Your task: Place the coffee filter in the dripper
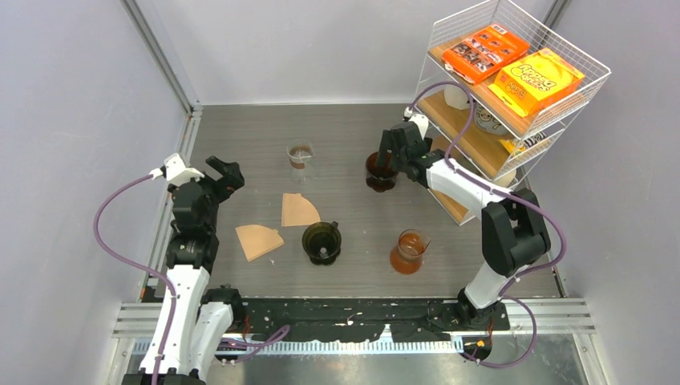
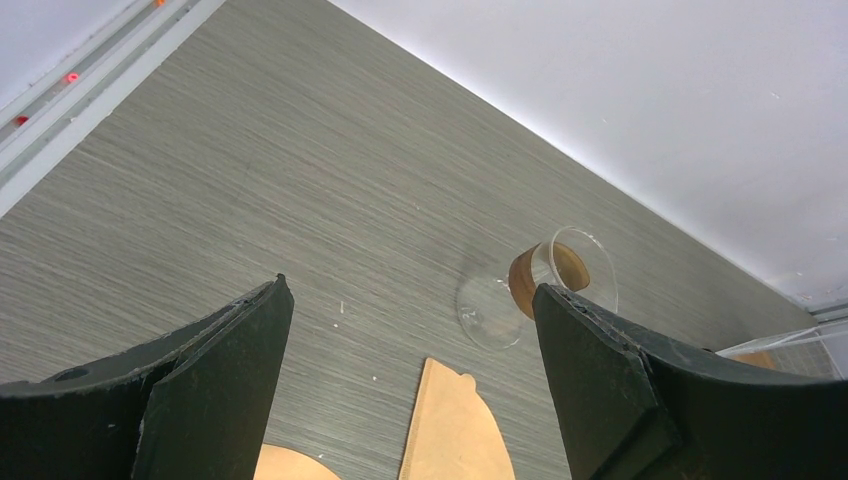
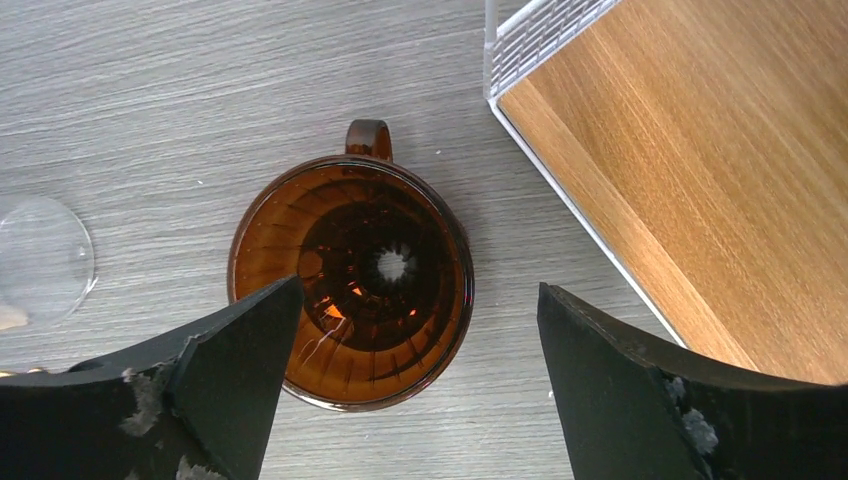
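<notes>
Two tan paper coffee filters lie flat on the grey table, one [image 1: 298,210] a little further back than the other [image 1: 258,241]. A dark dripper [image 1: 321,242] stands just right of them. An amber glass dripper [image 1: 380,172] with a handle stands further back, and its ribbed funnel [image 3: 350,270] is empty. My right gripper [image 1: 390,156] hovers over it, open, jaws [image 3: 420,300] wide above its near rim. My left gripper [image 1: 227,172] hangs open to the left of the filters; its view shows the tip of one filter [image 2: 455,430] and a corner of the other [image 2: 290,465] between the jaws [image 2: 410,300].
A clear glass beaker [image 1: 301,156] with a brown band [image 2: 535,285] stands at the back centre. An amber glass cup [image 1: 409,252] is at the front right. A white wire rack [image 1: 513,80] with wooden shelves [image 3: 700,180] and snack boxes stands close to the right of the amber dripper.
</notes>
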`<action>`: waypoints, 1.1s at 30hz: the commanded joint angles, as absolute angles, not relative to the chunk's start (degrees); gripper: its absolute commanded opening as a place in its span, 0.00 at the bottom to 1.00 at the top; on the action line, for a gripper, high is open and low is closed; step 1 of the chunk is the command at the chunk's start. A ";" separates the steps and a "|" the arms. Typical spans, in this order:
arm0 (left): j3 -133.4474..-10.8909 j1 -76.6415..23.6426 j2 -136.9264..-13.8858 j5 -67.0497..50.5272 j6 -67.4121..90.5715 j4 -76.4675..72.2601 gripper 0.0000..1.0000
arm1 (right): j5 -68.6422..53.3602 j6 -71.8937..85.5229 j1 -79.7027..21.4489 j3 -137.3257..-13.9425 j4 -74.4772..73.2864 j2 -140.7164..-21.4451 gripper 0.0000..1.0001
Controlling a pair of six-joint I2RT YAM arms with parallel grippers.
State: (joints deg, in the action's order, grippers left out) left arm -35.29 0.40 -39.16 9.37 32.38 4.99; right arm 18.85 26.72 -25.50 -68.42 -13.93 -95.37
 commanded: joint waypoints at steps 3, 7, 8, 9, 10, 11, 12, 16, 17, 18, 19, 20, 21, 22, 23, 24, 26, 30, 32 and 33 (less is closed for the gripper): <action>-35.22 0.62 -39.36 9.29 31.99 1.41 0.99 | 20.29 29.71 -25.08 -69.77 -13.57 -97.98 0.89; -35.28 0.63 -39.43 9.15 32.12 1.41 0.99 | 20.33 30.19 -25.05 -69.82 -13.43 -99.80 0.80; -35.33 0.62 -39.43 9.02 32.08 1.41 0.99 | 20.40 30.38 -25.03 -69.76 -13.26 -100.29 0.78; -35.24 0.62 -39.33 8.97 32.10 1.42 0.99 | 20.44 30.57 -24.99 -69.65 -13.01 -100.51 0.75; -35.19 0.62 -39.15 8.97 32.08 1.47 0.99 | 20.36 30.74 -24.97 -69.63 -12.88 -100.78 0.74; -35.11 0.66 -39.07 9.04 32.12 1.41 0.99 | 20.29 30.79 -24.97 -69.59 -12.77 -100.97 0.70; -35.02 0.64 -38.90 9.05 32.09 1.41 0.99 | 20.23 30.84 -24.98 -69.56 -12.60 -101.29 0.68; -34.64 0.62 -38.38 9.05 32.12 0.84 0.99 | 19.78 30.98 -24.96 -69.61 -12.43 -101.74 0.54; -34.49 0.62 -38.35 9.12 32.21 0.73 0.99 | 19.64 30.90 -24.96 -69.61 -12.41 -101.79 0.48; -34.46 0.62 -38.37 9.14 32.26 0.68 0.99 | 19.30 30.83 -24.96 -69.57 -12.27 -101.83 0.41; -34.52 0.62 -38.40 9.14 32.30 0.74 0.99 | 19.02 30.69 -24.96 -69.49 -12.20 -101.75 0.37; -34.54 0.64 -38.40 9.25 32.28 0.85 0.99 | 18.87 30.64 -24.96 -69.51 -12.15 -101.72 0.31; -34.55 0.62 -38.34 9.36 32.26 1.00 0.99 | 18.71 30.58 -24.96 -69.45 -12.09 -101.65 0.28; -34.56 0.62 -38.20 9.52 32.26 1.09 0.99 | 18.63 30.54 -24.92 -69.44 -12.12 -101.58 0.23; -34.55 0.66 -38.16 9.69 32.33 1.21 0.99 | 18.28 30.46 -24.95 -69.39 -12.08 -101.36 0.20; -34.49 0.62 -38.10 9.79 32.45 1.23 0.99 | 18.06 30.44 -24.96 -69.31 -12.01 -101.21 0.15; -34.37 0.62 -38.02 9.89 32.45 1.23 0.99 | 17.22 30.15 -24.96 -69.12 -11.74 -100.60 0.07; -34.37 0.62 -37.86 9.93 32.57 1.27 0.99 | 14.52 28.73 -24.96 -68.93 -11.11 -98.41 0.05; -34.44 0.62 -37.77 9.93 32.53 1.32 0.99 | 12.81 27.62 -25.08 -68.91 -10.97 -96.81 0.05; -34.41 0.62 -37.79 9.93 32.59 1.40 0.99 | 11.49 27.26 -25.07 -68.86 -11.03 -96.17 0.05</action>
State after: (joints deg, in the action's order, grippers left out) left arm -34.48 0.40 -38.57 9.37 32.58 4.05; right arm 14.76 29.80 -25.02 -68.69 -10.90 -100.95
